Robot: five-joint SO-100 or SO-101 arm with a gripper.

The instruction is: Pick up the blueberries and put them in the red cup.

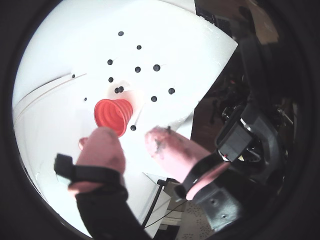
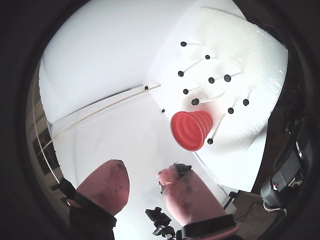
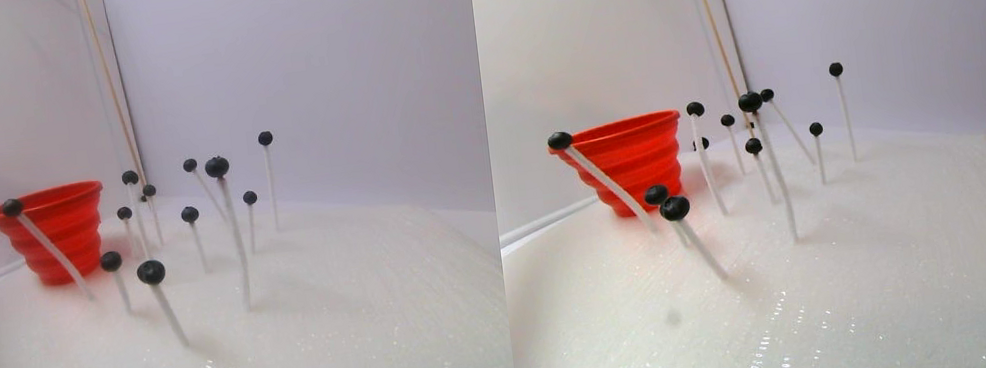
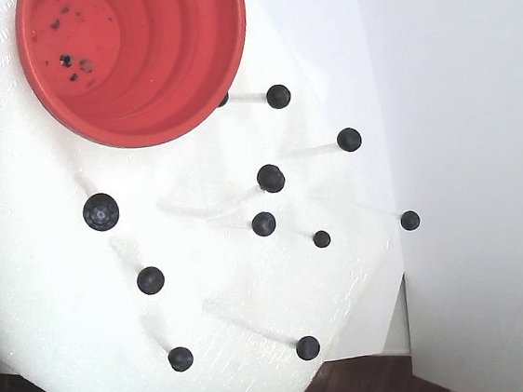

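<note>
White foam sheet (image 3: 349, 331) fills the lower frame of the stereo pair view, glinting under bright, even light. Plain white walls (image 3: 319, 73) rise behind it, meeting at a corner in the upper left. In the fixed view, dark wooden floor (image 4: 356, 387) peeks in along the bottom edge.

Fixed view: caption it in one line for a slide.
Blueberries on thin white stalks beside the empty red cup on white foam.
</note>
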